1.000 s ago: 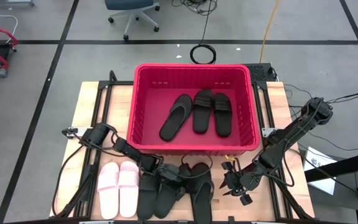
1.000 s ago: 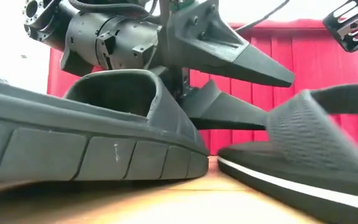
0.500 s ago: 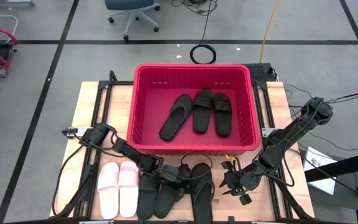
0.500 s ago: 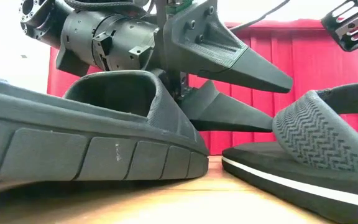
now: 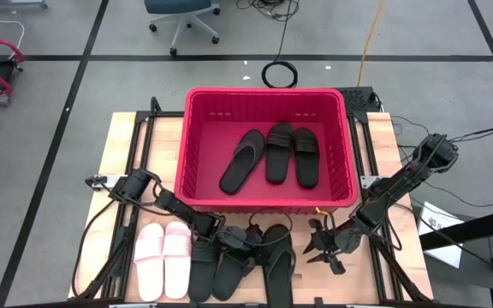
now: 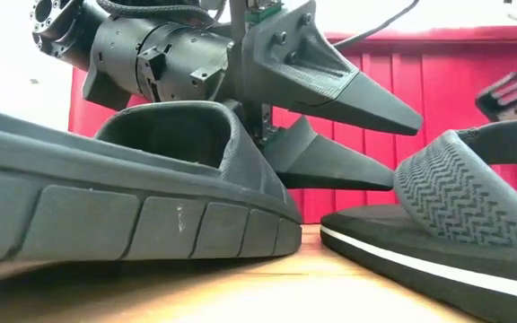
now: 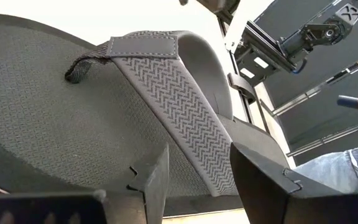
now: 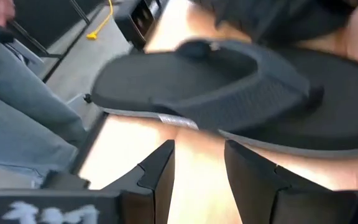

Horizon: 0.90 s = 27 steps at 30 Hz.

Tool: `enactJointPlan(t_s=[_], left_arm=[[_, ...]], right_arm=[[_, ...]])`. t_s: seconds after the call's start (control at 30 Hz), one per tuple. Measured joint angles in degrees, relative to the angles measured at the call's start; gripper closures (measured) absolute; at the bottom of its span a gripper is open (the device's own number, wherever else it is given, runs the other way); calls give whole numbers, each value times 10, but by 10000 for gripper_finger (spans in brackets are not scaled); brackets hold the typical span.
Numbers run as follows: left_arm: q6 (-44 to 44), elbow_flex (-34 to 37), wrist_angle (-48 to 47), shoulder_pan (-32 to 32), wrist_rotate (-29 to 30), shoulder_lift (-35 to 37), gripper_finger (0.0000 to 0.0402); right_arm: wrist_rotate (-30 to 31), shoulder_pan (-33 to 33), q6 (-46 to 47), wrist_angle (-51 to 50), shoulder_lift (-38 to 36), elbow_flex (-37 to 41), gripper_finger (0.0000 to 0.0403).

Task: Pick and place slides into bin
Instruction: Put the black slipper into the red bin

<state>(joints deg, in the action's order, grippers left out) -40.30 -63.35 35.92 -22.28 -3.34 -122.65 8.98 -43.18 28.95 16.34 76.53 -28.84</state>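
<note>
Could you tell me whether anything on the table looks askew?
Yes: among the black slides at the table's front edge, the middle ones overlap and lie at angles, unlike the pale pink pair lying neatly side by side. The left gripper hovers open over them.

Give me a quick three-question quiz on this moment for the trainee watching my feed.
1. How many slides lie inside the red bin?
2. True or false: the pink pair is already in the bin.
3. Which gripper is working at the black slides on the table's near edge: A) left gripper, B) right gripper?

Key:
1. Three, all black.
2. False; the pair lies on the table, left of the black slides.
3. A. Its jaws are open, just short of the flip-flop's strap. The right gripper is off to the right, empty.
</note>
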Motion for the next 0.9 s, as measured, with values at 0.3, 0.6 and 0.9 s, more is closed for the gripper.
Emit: enactJointPlan(t_s=[0.3,0.6,0.9], left_arm=[[1,-12,-13,4,-11,-7,229],[68,-101,-178,20,-65,-7,229],[54,-103,-157,23,-92,-7,229]], right_arm=[[0,0,-12,4,0,5,273],[0,0,-35,6,0,5,273],[16,0,-70,10,39,5,273]])
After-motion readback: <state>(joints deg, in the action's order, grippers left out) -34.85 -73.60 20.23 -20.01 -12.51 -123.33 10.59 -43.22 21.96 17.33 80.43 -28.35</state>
